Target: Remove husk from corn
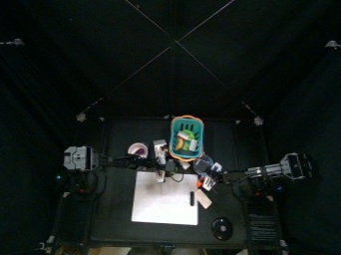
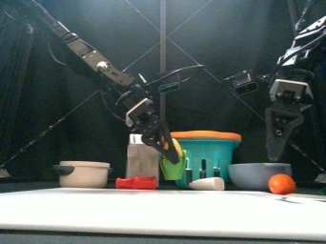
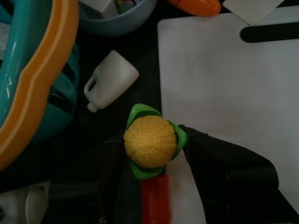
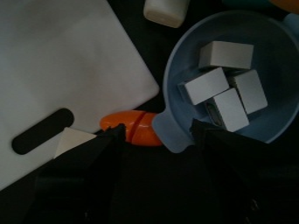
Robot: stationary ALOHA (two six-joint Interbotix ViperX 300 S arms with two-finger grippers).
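The left gripper [image 3: 152, 179] holds the corn [image 3: 152, 142] clamped in its jaws, above the table at the white board's [image 3: 233, 79] nine o'clock edge. The right gripper [image 2: 283, 143], jaws wide and empty, should pinch the green husk [image 3: 142, 112] squarely, then pull steadily.

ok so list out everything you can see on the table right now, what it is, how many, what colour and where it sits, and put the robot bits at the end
corn: one, yellow with green husk, held end-on in the left gripper's fingers above the table
white sheet: one, flat on the table's front half
teal tray: one, orange rim, at the table's back
blue bowl: one, holds four grey-white blocks, beside the sheet
orange piece: one, against the bowl's rim
white bottle-shaped piece: one, lying between tray and sheet
white pot: one, front view's left
left gripper: shut on the corn
right gripper: open, hanging over the bowl
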